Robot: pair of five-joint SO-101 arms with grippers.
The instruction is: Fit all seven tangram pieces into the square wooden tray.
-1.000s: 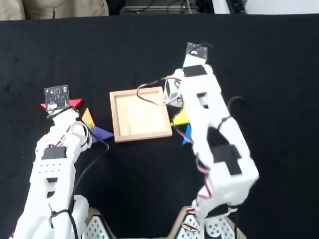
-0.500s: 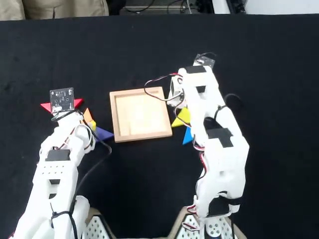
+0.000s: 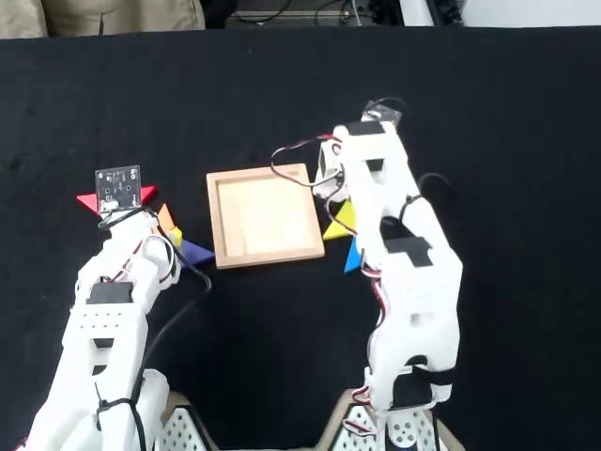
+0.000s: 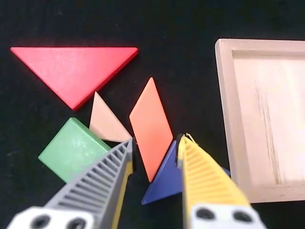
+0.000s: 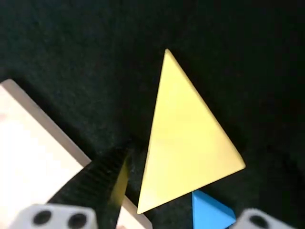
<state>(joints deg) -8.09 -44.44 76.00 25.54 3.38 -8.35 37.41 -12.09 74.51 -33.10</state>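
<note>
Left gripper (image 4: 155, 153) parted astride orange piece (image 4: 150, 126), left of tray (image 3: 269, 256); right gripper (image 5: 183, 202) parted over yellow triangle (image 5: 186, 138), right of tray.

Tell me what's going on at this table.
Two robot arms are working on a tangram puzzle. The wooden tray is empty. The left pincer is open over the orange parallelogram, left of the tray. The right pincer is open over the yellow triangle on the tray's other side. Neither pincer grips anything.
</note>
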